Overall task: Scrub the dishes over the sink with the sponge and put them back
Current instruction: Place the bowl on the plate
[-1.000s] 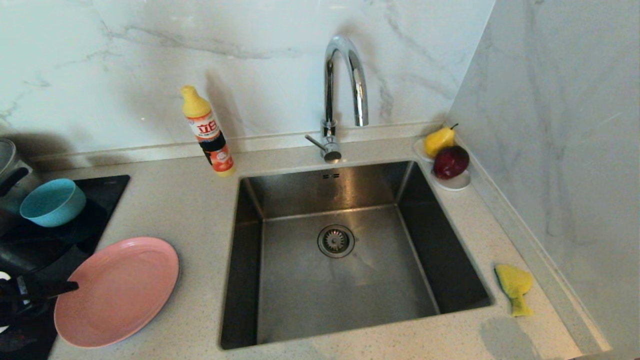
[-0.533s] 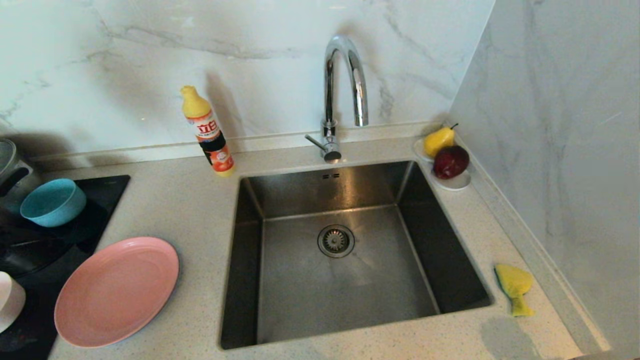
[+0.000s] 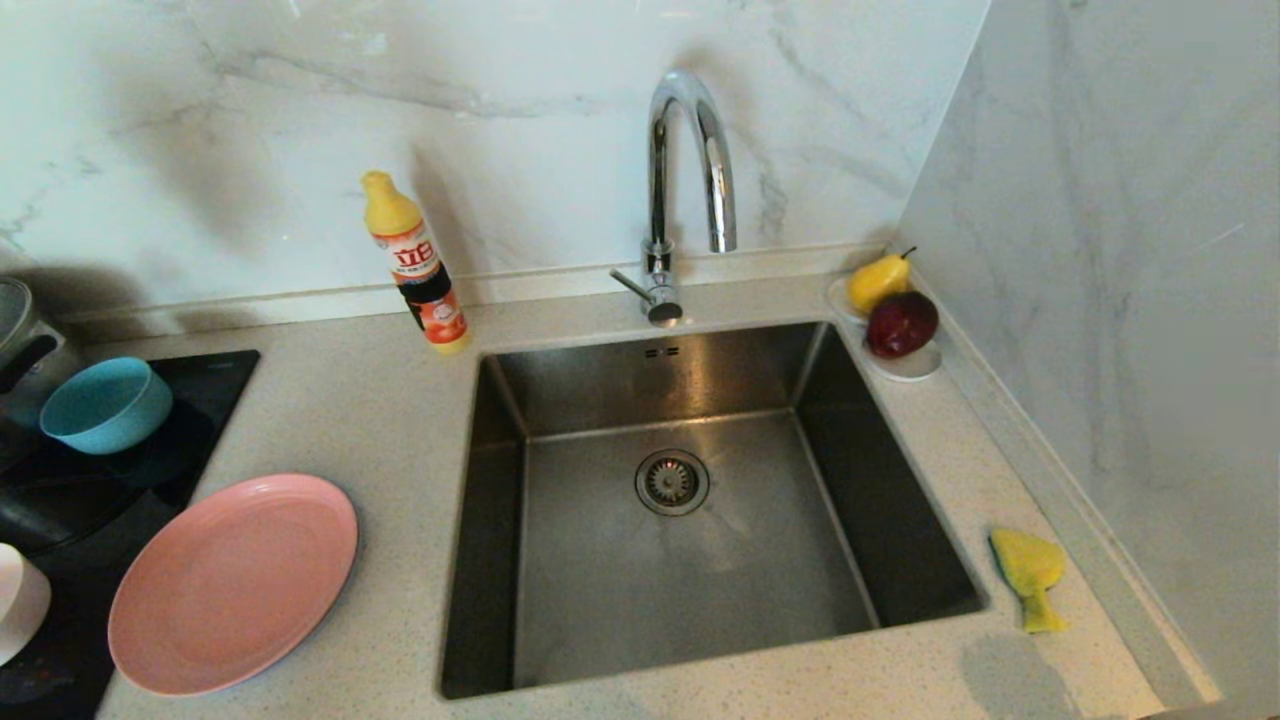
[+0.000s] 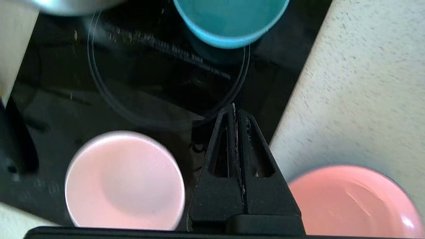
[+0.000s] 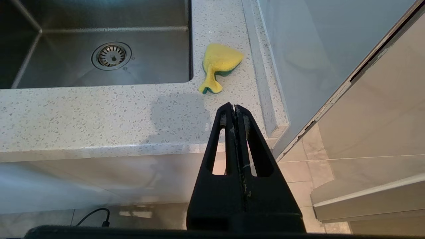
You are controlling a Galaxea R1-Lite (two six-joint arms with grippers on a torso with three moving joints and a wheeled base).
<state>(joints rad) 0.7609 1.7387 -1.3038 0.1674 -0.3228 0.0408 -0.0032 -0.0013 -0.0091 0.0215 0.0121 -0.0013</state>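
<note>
The square brushed-steel sink holds only its round strainer. The floppy yellow sponge with a green underside lies at its four o'clock, the matte salmon-pink plate at eight. Only the wrist views show the grippers — left gripper and right gripper, fingers pressed together, empty — and the pale pink bowl's whole round rim.

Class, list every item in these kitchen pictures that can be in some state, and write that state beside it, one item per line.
sink: empty, dry-looking
tap: no water running
sponge: lying on the counter, untouched
salmon-pink plate: flat on the counter, empty
teal bowl: upright on the black hob, empty
pale pink bowl: upright on the hob, empty
detergent bottle: standing, capped
left gripper: shut, empty, above the hob
right gripper: shut, empty
</note>
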